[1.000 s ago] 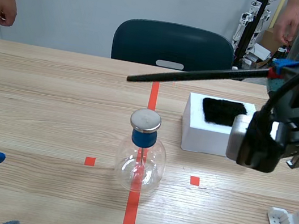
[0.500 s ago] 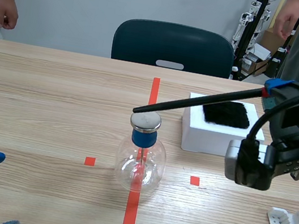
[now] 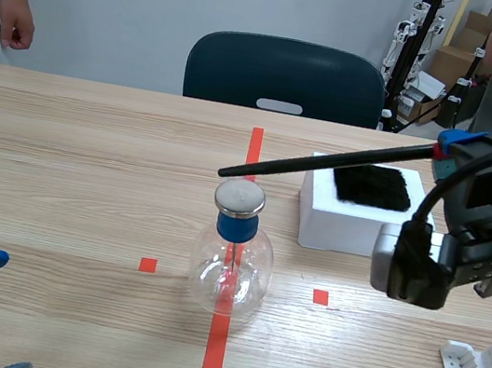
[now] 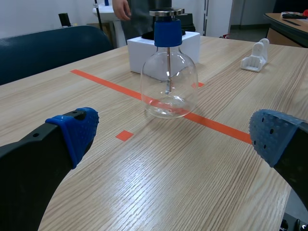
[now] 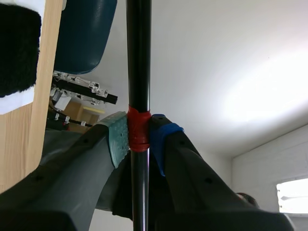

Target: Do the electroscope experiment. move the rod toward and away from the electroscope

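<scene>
Rod (image 3: pixel 325 162) tip hangs just above electroscope (image 3: pixel 235 239), pinched in right gripper (image 5: pixel 138 139); likely next, pull it away right. Left gripper (image 4: pixel 175 134) spread wide.

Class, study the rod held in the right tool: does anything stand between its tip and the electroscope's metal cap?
Nothing visible does. The rod slants from the right tool to just above the cap, only air between. The white box sits aside, beneath the shaft.
</scene>
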### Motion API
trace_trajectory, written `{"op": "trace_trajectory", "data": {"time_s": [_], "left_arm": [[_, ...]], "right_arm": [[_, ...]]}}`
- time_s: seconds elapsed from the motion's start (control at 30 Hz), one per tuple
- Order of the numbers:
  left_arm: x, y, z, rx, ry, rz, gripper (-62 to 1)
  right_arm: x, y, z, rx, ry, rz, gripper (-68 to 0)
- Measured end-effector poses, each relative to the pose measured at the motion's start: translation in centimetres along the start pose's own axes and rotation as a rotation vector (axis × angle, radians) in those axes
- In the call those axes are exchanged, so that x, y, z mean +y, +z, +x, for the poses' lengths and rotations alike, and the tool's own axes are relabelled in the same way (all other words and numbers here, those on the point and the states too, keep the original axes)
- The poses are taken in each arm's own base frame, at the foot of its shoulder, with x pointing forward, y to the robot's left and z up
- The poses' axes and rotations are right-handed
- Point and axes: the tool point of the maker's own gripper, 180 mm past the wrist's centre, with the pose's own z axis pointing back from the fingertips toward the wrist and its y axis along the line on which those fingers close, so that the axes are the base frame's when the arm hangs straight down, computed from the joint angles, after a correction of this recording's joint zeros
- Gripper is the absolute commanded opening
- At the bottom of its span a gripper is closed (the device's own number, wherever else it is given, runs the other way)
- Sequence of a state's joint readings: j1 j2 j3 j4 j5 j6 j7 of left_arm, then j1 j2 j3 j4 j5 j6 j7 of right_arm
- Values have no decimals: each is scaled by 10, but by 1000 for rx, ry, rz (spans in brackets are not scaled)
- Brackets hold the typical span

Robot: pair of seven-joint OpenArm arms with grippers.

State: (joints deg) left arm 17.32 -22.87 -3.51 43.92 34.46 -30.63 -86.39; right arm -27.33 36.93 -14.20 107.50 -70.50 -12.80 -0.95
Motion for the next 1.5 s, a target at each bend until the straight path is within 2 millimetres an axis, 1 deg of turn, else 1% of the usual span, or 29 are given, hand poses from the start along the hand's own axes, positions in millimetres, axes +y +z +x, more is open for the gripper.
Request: {"op": "trace_trajectory", "data": {"time_s": [0.1,0.2,0.27,0.47,0.6,0.7,0.87,1.03,1.13,1.3,1.37,1.5], "left_arm": [[0,0,0,0,0,0,14],[0,0,0,0,0,0,14],[0,0,0,0,0,0,14],[0,0,0,0,0,0,14],[0,0,0,0,0,0,14],[0,0,0,0,0,0,14],[0,0,0,0,0,0,14],[0,0,0,0,0,0,14],[0,0,0,0,0,0,14],[0,0,0,0,0,0,14],[0,0,0,0,0,0,14],[0,0,0,0,0,0,14]], "right_arm": [[-9,0,-11,20,-71,-18,-674],[-28,-1,-31,52,-131,-59,-673],[-36,-1,-44,74,-162,-77,-673],[-44,0,-70,95,-290,-81,-673],[-44,5,-83,101,-392,-72,-673],[-44,9,-89,106,-462,-75,-673],[-49,23,-100,92,-549,-97,-673],[-52,41,-105,75,-588,-131,-673],[-53,51,-105,70,-603,-156,-673],[-50,66,-109,104,-648,-218,-673],[-46,73,-109,119,-668,-237,-673],[-39,78,-108,142,-690,-244,-673]]}}
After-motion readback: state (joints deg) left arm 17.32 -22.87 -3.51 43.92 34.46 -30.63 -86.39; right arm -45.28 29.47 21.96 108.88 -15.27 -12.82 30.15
